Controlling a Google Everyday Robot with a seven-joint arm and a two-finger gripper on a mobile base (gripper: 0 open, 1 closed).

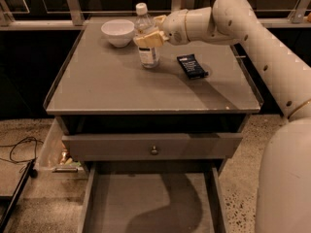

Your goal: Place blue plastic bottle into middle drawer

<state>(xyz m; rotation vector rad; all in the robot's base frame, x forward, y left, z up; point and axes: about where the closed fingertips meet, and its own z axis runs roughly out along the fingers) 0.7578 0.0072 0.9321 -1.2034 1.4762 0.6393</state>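
The blue plastic bottle [147, 50], clear with a white cap and a white label, stands upright on the back middle of the grey cabinet top [121, 86]. My gripper [154, 30] reaches in from the right at the bottle's shoulder, with one finger in front of it and one behind, shut on it. The middle drawer [146, 203] is pulled out at the bottom of the view, and its flat grey floor is bare apart from my arm's shadow.
A white bowl [118, 32] sits just left of the bottle. A dark-blue snack bar wrapper [192, 65] lies to its right. A closed drawer front with a round knob [154, 149] is above the open drawer. A bin [53, 152] and a cable [19, 149] are on the floor at left.
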